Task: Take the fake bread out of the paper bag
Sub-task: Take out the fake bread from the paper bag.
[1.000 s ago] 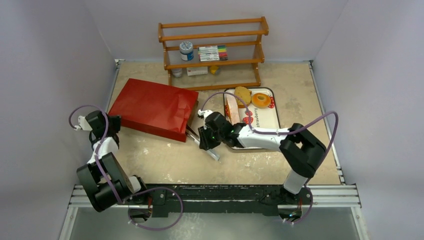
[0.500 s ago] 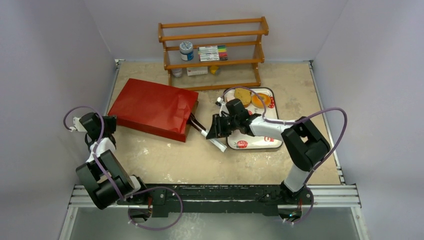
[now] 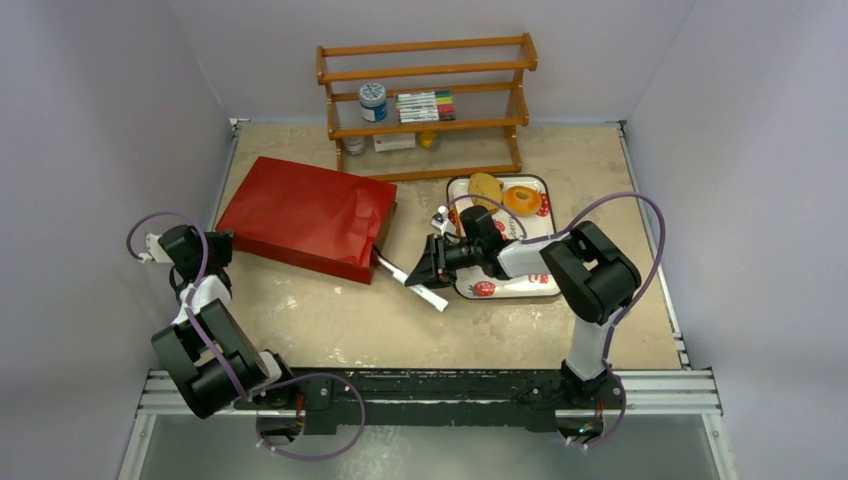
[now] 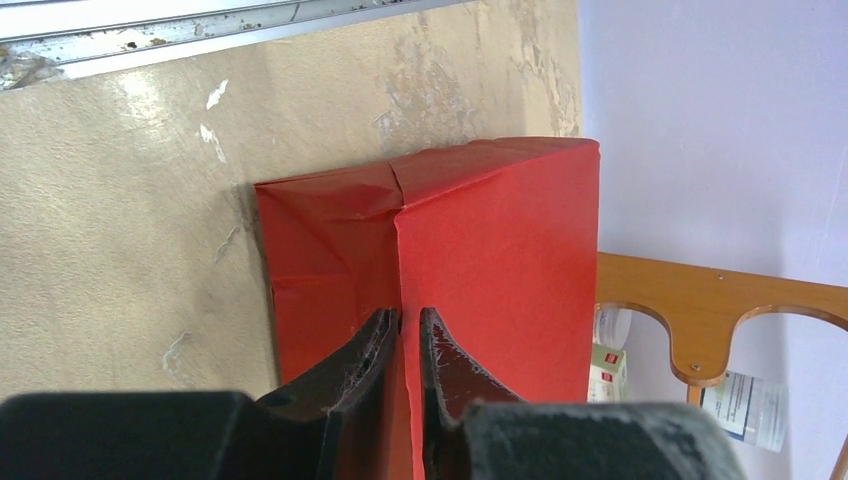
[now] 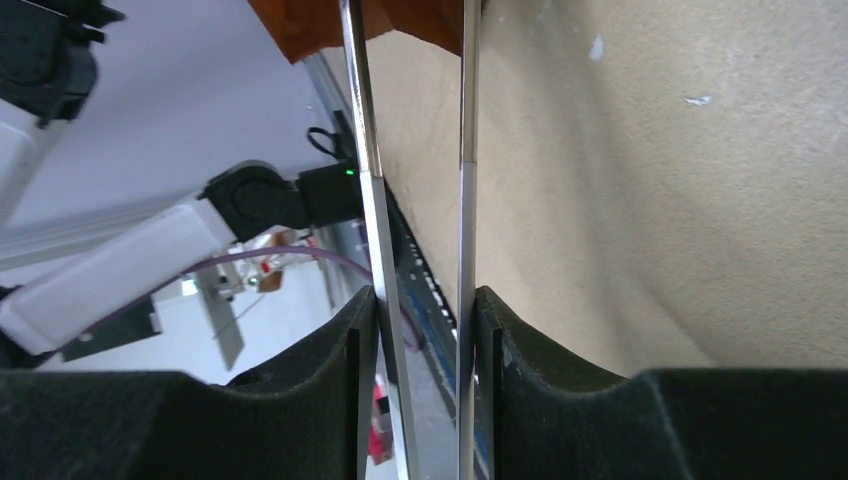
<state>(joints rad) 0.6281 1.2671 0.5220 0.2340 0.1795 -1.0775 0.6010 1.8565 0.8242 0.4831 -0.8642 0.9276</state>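
Observation:
The red paper bag (image 3: pixel 305 215) lies flat on the table, its mouth facing right. My left gripper (image 3: pixel 222 250) is shut on a fold at the bag's closed end, which shows red in the left wrist view (image 4: pixel 490 230) around the gripper (image 4: pixel 408 315). My right gripper (image 3: pixel 432 268) holds metal tongs (image 3: pixel 405 278) whose tips point at the bag's mouth. In the right wrist view the gripper (image 5: pixel 418 300) squeezes the tongs' two arms (image 5: pixel 362 150), which reach the bag's brown inside (image 5: pixel 300 25). No bread shows between them. Three fake breads (image 3: pixel 485 188) (image 3: pixel 522 199) lie on the tray (image 3: pixel 535 255).
A wooden shelf (image 3: pixel 425 105) with a jar, markers and small boxes stands at the back, just behind the bag and tray. Its side also shows in the left wrist view (image 4: pixel 700 300). The right arm lies across the tray. Walls close in left, right and back.
My right arm has folded back over the tray, and the tongs have swung with it while their tips stay at the bag's mouth. My left gripper has shifted slightly left, still holding the bag.

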